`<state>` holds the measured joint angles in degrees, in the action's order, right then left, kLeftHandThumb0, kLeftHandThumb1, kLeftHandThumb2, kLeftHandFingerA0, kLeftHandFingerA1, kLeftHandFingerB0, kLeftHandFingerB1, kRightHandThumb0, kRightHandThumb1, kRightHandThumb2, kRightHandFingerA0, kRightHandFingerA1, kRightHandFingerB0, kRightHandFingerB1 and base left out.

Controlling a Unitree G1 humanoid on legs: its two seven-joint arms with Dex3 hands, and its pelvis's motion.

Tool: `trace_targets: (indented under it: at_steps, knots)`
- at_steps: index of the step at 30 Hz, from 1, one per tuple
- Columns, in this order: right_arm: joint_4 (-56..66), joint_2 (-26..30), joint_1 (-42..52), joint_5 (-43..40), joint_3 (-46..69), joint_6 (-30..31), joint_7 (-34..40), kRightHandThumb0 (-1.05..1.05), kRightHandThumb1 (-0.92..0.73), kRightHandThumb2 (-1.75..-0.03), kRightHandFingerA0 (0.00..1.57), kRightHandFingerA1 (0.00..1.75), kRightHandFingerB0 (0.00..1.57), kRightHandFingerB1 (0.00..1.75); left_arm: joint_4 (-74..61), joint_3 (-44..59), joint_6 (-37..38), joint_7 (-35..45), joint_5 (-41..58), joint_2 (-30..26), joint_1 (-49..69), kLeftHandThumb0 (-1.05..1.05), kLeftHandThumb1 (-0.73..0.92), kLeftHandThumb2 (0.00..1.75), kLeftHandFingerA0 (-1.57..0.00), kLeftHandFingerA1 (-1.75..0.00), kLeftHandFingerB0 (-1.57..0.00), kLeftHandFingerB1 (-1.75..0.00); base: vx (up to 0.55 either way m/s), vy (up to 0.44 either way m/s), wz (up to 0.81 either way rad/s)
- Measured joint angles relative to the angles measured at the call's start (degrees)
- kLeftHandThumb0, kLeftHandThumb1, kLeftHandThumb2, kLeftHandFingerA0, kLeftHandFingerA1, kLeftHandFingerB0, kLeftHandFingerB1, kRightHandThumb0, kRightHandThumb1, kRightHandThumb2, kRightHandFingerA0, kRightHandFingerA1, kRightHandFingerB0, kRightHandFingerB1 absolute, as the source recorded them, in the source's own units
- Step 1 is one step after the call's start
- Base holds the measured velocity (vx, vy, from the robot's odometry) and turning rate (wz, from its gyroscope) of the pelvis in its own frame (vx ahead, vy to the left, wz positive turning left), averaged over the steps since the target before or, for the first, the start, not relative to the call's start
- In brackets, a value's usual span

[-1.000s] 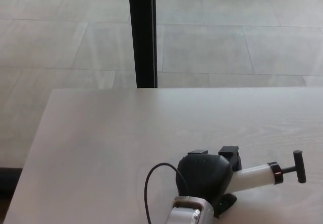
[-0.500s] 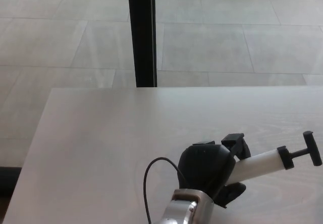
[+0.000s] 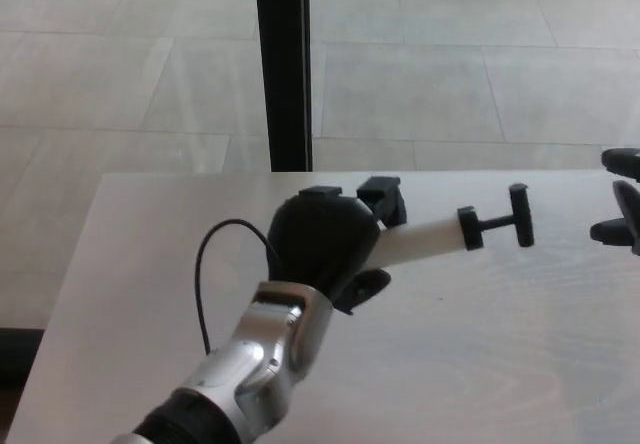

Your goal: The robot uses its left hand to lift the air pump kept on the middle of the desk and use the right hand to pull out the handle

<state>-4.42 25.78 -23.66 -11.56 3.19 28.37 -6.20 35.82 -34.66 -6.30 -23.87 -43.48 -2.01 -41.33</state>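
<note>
With the left hand (image 3: 322, 244) clamped round the air pump (image 3: 415, 242) above the desk (image 3: 500, 364), its long axis runs sideways, T-handle (image 3: 505, 219) pointing at the right hand (image 3: 622, 204). Right fingers spread, empty, near the handle but not touching.

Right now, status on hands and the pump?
Left hand shut on white air pump with black T-handle, held above pale wooden desk. Right hand open at right edge, short of the handle. Nothing between them.
</note>
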Motion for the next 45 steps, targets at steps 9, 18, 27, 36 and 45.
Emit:
trace_targets:
  at_steps: [9,18,27,36,45]
  knots:
    - [0.6,0.2,-0.4,1.0,-2.6,2.3,-3.3,-0.46,-0.61,-0.59,0.53,0.85,0.20,0.30,-0.5,1.4,2.8,0.0,-0.4,-4.6,-0.2,-0.15,0.54,0.97,-0.80,-1.75,-0.73,-1.58,0.00,0.000,0.00]
    - [0.5,0.6,-2.6,2.2,-6.0,2.5,-7.8,-0.49,-0.42,-0.77,0.53,0.67,0.29,0.46,-3.0,1.5,2.7,0.8,-0.9,-4.4,-0.2,-0.16,0.59,0.86,-0.81,-1.66,-0.72,-1.38,0.00,0.000,0.00]
    - [-1.1,-1.5,-5.8,4.2,-9.1,2.6,-8.9,-0.38,-0.50,-0.55,0.68,0.98,0.40,0.37,-2.8,1.3,2.7,0.8,-1.9,-2.3,-0.2,-0.21,0.57,0.85,-0.83,-1.63,-0.70,-1.37,0.00,0.000,0.00]
    - [-1.6,-4.2,-6.9,6.7,-10.0,3.4,-7.9,-0.29,-0.61,-0.58,0.91,0.99,0.55,0.50,-2.1,1.3,2.7,0.8,-2.6,-1.7,-0.2,-0.24,0.60,0.85,-0.84,-1.61,-0.80,-1.27,0.00,0.000,0.00]
    - [-3.0,-7.1,-6.7,9.6,-8.8,0.9,-4.6,-0.17,-0.70,-0.75,0.91,1.44,0.80,0.69,-2.0,1.2,2.7,0.6,-3.4,-1.1,-0.2,-0.23,0.57,0.92,-0.89,-1.47,-0.84,-1.02,0.00,0.000,0.00]
